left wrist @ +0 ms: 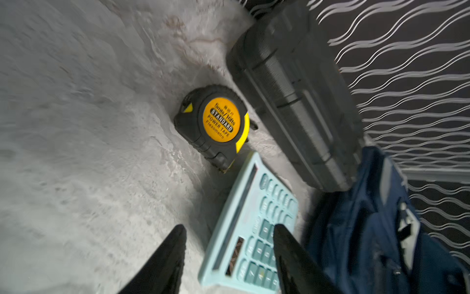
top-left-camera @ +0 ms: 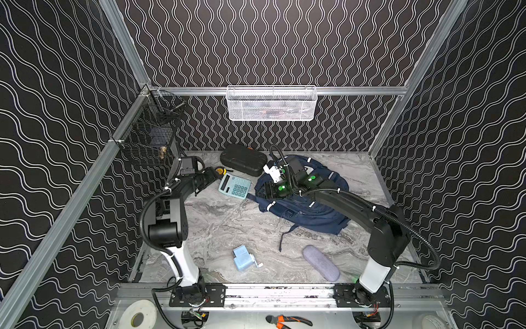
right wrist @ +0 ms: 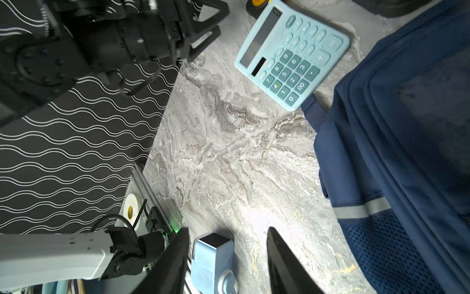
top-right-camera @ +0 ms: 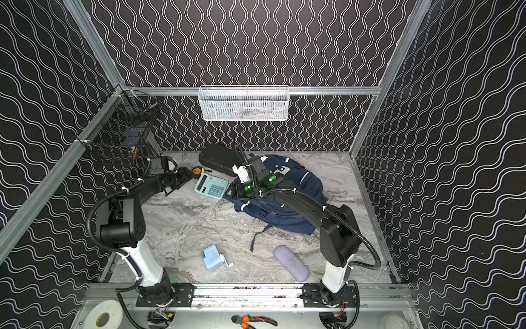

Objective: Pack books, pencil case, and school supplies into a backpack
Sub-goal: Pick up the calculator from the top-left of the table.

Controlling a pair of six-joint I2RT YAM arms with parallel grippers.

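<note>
**Left wrist view: calculator pickup pending**

Left jaws hung parted and empty at the edge of the calculator, which lay on the worktop beside the backpack; right jaws, also released, hovered over the backpack; next, I judged, the left jaws must straddle the calculator squarely.

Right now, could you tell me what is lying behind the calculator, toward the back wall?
The tape measure and the black ribbed case lie behind the calculator. The right arm covers the case's end nearest the backpack.
</note>
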